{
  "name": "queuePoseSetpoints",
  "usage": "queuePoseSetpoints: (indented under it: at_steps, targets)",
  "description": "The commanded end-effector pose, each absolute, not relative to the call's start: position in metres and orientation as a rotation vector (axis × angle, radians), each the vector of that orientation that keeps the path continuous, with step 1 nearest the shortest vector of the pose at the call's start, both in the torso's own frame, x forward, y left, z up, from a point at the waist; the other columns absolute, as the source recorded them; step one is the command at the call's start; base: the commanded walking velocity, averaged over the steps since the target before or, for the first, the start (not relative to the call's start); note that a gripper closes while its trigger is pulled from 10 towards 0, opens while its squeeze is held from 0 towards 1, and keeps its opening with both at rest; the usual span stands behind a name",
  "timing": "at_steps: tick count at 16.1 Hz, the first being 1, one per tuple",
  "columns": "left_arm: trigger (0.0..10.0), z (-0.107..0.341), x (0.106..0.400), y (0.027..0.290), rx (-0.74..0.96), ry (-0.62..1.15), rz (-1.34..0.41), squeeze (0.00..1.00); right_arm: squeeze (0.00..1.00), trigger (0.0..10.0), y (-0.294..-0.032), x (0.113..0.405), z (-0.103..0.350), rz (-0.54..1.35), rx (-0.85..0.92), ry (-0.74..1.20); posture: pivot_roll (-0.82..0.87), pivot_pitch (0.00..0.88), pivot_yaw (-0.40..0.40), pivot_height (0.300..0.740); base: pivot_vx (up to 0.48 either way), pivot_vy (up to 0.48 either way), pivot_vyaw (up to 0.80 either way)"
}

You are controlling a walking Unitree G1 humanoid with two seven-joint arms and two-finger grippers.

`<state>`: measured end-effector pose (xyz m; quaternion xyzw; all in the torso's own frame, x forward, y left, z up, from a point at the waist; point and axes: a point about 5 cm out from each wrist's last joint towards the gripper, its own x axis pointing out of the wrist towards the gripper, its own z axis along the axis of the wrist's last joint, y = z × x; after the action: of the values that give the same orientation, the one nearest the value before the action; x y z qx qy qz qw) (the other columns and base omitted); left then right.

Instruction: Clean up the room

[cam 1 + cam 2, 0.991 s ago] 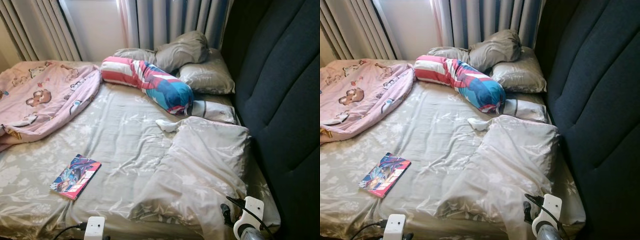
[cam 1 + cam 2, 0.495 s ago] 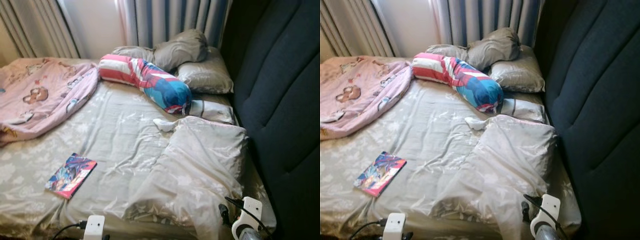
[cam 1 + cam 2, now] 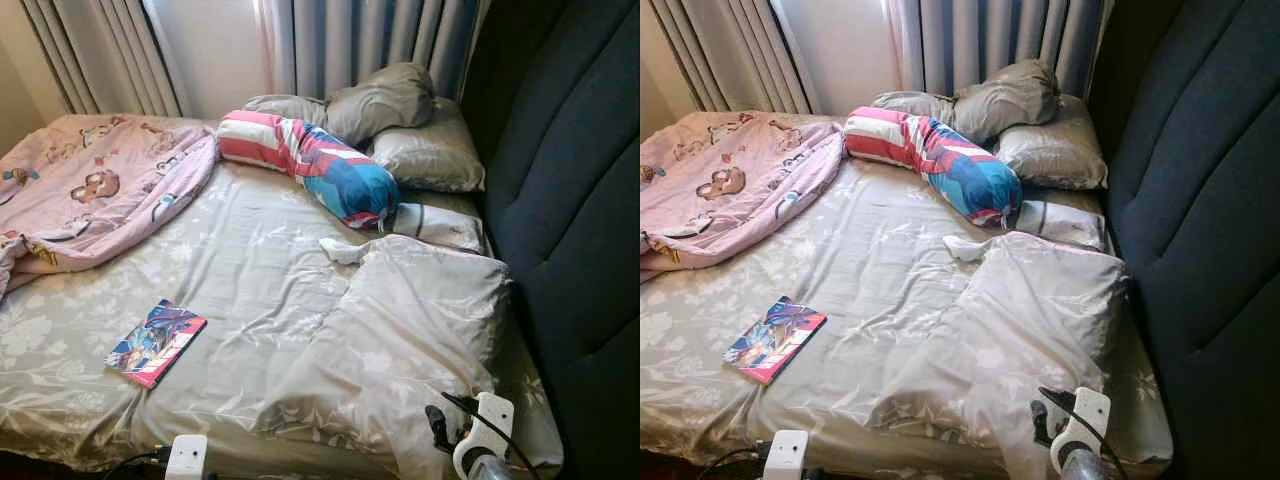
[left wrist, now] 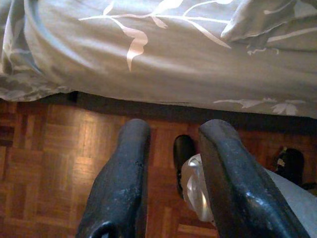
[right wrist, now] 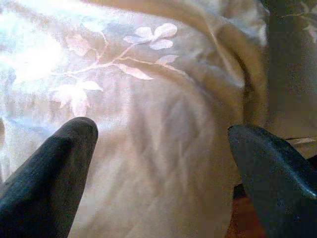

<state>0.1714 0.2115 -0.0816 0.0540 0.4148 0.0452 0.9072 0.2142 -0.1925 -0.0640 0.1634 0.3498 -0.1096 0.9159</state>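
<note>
- A comic book [image 3: 155,342] is lying on the bed sheet [image 3: 250,270], well apart from a rumpled pillow [image 3: 410,330].
- Right gripper [image 5: 163,163] is gaping wide, empty, facing that pillow.
- Left gripper [image 4: 171,163] is hanging over parquet floor [image 4: 44,163], fingers narrowly parted, gripping nothing.

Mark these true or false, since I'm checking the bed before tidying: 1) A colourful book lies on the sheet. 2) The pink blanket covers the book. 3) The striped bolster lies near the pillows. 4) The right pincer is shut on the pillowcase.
1) True: the book lies flat on the sheet.
2) False: the pink blanket is bunched apart from the book, which lies uncovered.
3) True: the striped bolster rests against the grey pillows.
4) False: the right pincer is open, its fingers spread before the pale floral fabric.
</note>
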Motion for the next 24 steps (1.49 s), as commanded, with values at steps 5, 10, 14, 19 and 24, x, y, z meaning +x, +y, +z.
queuePoseSetpoints:
  at_steps: [5, 10, 14, 19, 24]
  targets:
    - [10.0, -0.076, 0.176, 0.220, 0.130, 0.805, 0.097, 0.00, 0.00, 10.0, -0.187, 0.231, -0.053, -0.203, 0.292, 0.652, 0.14, 0.000, -0.019, 0.740, 0.000, 0.000, 0.00]
    - [10.0, -0.028, 0.237, 0.218, 0.069, 0.414, 0.135, 0.00, 0.00, 10.0, -0.192, 0.235, -0.048, -0.201, 0.261, 0.598, 0.13, 0.000, -0.028, 0.740, 0.000, 0.000, 0.00]
    - [10.0, -0.001, 0.262, 0.205, 0.079, 0.230, 0.057, 0.00, 0.00, 10.0, -0.191, 0.233, -0.049, -0.185, 0.233, 0.607, 0.12, 0.017, -0.030, 0.740, 0.000, 0.000, 0.00]
    - [10.0, 0.002, 0.264, 0.197, 0.073, 0.197, 0.027, 0.00, 0.00, 10.0, -0.190, 0.229, -0.052, -0.172, 0.234, 0.619, 0.12, 0.042, -0.035, 0.705, 0.000, 0.000, 0.00]
    - [10.0, 0.011, 0.271, 0.199, 0.071, 0.164, 0.010, 0.00, 0.00, 10.0, -0.189, 0.228, -0.053, -0.182, 0.244, 0.637, 0.12, 0.057, -0.029, 0.705, 0.000, 0.000, 0.00]
